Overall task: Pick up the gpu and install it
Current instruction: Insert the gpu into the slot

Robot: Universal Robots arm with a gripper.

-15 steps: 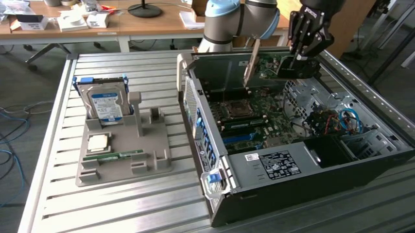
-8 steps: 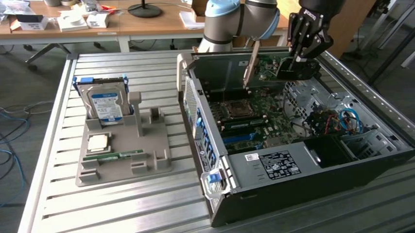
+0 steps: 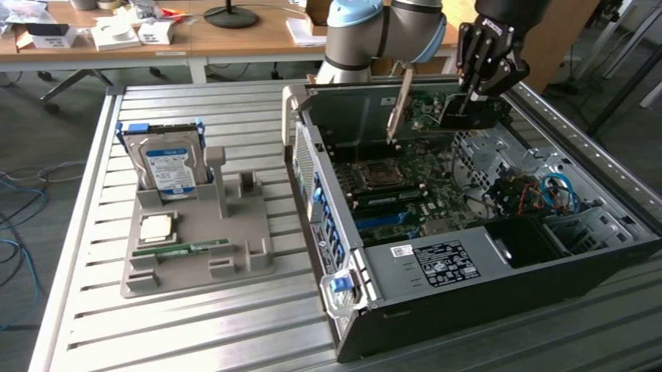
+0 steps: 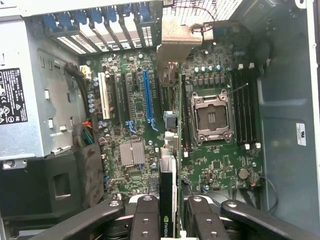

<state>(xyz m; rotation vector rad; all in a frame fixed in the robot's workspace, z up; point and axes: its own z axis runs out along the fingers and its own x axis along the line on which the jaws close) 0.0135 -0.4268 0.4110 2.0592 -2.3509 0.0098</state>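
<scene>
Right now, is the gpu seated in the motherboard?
No: the gripper holds the gpu above the open case, clear of the motherboard.

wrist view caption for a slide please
The end effector holds the gpu edge-on over the motherboard inside the open computer case.

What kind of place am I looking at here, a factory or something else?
Most likely a robotics lab or workshop, not a factory line: a robot arm, its tool gripping a graphics card, hangs over an open computer case on a slatted metal table, with cluttered wooden desks behind.
</scene>
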